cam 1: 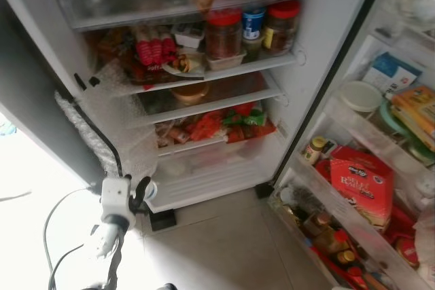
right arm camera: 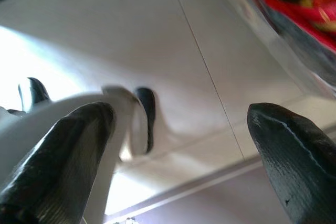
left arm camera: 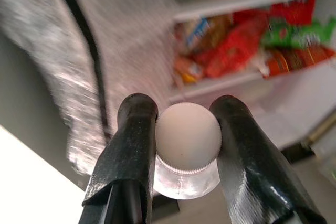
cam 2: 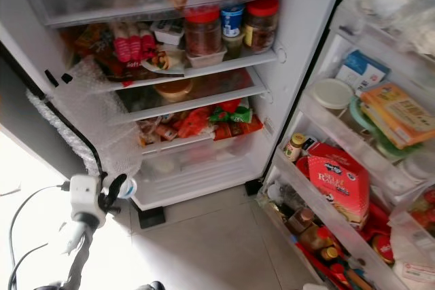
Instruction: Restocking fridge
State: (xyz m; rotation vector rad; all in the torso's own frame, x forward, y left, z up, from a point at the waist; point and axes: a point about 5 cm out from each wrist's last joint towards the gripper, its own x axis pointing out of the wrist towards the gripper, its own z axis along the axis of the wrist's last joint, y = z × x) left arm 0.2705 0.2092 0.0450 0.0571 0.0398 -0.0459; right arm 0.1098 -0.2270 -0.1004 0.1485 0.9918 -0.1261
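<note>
Your left gripper (left arm camera: 181,145) has its two black fingers (left arm camera: 131,145) pinching a small clear plastic bottle with a round white screw cap (left arm camera: 187,137), held low just outside the open white fridge (cam 1: 319,52), near its bottom left corner and beside the bubble wrap (cam 1: 115,120) hanging down its left wall. The grip sits right at the cap and neck, so I judge the bottle could swivel or slip out if you swing the arm fast. The bubble wrap and the black cable (cam 1: 102,137) running down it lie close to your path and could snag the fingers as you reach in. The shelves are crowded: the red-lidded glass jars (cam 1: 224,32) fill the upper shelf, and red and green snack packets (cam 1: 224,123) pack the lower one, so a careless push could topple something. Your right gripper (right arm camera: 181,150) hangs over the floor with its fingers spread wide, holding nothing. The floor is pale beige tile (cam 1: 224,236), with harsh glare to the fridge's left, and the fridge door (cam 1: 367,168) stands open to its right, its racks full.
</note>
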